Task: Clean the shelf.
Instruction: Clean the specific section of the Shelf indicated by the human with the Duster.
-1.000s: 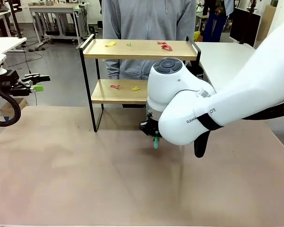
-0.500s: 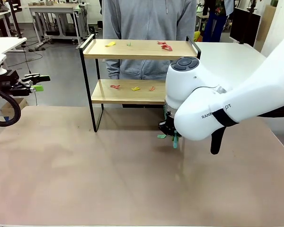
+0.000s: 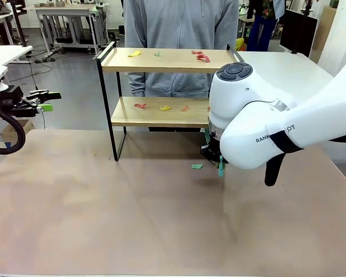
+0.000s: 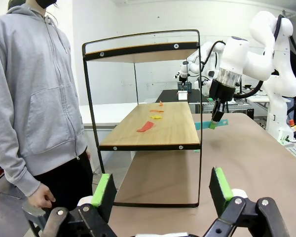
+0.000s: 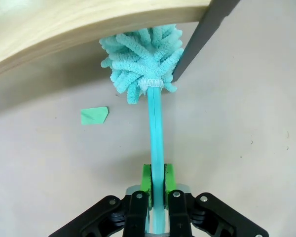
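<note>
The shelf [image 3: 167, 60], seemingly a light, stiff rack best steadied by its frame, stands at the far edge of the counter [image 3: 104, 219]; the right claw [image 5: 157, 178] clamps the handle of a soft duster [image 5: 140, 54], and the left claw [image 4: 162, 187] gapes empty.

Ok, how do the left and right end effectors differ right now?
The left end effector is open and empty; the right end effector is shut on the handle of the teal duster. The left one is held off to the side, away from the shelf; the right one is close to the shelf's lower board, with the duster's head at that board's edge. Both are black with green pads.
</note>
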`<state>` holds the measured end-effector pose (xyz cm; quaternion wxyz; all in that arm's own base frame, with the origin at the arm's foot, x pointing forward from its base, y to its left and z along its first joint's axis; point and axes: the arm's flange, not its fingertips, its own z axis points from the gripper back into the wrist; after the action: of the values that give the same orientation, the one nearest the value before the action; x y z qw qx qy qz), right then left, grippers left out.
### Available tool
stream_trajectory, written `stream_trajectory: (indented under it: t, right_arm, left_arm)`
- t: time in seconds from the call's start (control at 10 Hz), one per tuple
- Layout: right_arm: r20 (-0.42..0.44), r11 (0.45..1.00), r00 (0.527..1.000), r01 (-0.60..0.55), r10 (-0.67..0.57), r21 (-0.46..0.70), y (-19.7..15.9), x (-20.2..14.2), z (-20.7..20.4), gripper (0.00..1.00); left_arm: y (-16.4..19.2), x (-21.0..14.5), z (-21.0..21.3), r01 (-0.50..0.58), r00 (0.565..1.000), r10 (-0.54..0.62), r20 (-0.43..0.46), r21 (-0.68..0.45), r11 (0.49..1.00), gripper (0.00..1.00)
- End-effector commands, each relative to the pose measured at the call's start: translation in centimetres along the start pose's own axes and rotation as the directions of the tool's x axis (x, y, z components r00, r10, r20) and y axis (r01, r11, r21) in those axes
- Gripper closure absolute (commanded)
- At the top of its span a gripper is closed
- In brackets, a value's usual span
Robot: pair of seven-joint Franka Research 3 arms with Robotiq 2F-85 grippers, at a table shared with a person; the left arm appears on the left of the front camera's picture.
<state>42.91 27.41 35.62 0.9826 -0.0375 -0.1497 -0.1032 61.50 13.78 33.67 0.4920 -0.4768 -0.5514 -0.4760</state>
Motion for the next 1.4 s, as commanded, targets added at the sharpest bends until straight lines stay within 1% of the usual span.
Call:
stream_trajectory:
  t: [0.0, 0.2, 0.3, 0.6, 0.8, 1.0, 1.1, 1.3]
  right_arm:
    - [0.007, 1.000, 1.000, -0.002, 0.002, 0.004, 0.0, 0.0, 0.4, 0.87]
    - [0.074, 0.996, 0.997, -0.026, 0.019, 0.085, 0.4, -0.3, 2.4, 0.87]
    - [0.081, 0.991, 0.996, -0.059, 0.049, 0.118, 0.1, -0.4, 3.5, 0.87]
    - [0.072, 0.977, 0.990, -0.131, 0.120, 0.170, -0.3, -0.5, 4.5, 0.87]
    - [0.041, 0.928, 0.963, -0.266, 0.265, 0.259, -0.9, -0.7, 5.3, 0.87]
    - [0.023, 0.864, 0.918, -0.382, 0.397, 0.328, -1.2, -0.9, 6.0, 0.87]
    - [0.033, 0.819, 0.882, -0.451, 0.471, 0.356, -1.3, -1.3, 6.4, 0.87]
    - [0.009, 0.748, 0.817, -0.531, 0.576, 0.399, -1.9, -1.7, 6.9, 0.87]
  left_arm:
    - [-0.1, 0.3, 0.0, 0.013, 1.000, -0.013, 0.004, 0.003, 1.000, 0.00]
    - [-0.1, 0.3, 0.0, 0.013, 1.000, -0.013, 0.004, 0.003, 1.000, 0.00]
    - [-0.1, 0.3, 0.0, 0.013, 1.000, -0.013, 0.004, 0.003, 1.000, 0.00]
    - [-0.1, 0.3, 0.0, 0.013, 1.000, -0.013, 0.004, 0.003, 1.000, 0.00]
    - [-0.1, 0.3, 0.0, 0.013, 1.000, -0.013, 0.004, 0.003, 1.000, 0.00]
    - [-0.1, 0.3, 0.0, 0.013, 1.000, -0.013, 0.004, 0.003, 1.000, 0.00]
    - [-0.1, 0.3, 0.0, 0.013, 1.000, -0.013, 0.004, 0.003, 1.000, 0.00]
    - [-0.1, 0.3, 0.0, 0.013, 1.000, -0.013, 0.004, 0.003, 1.000, 0.00]
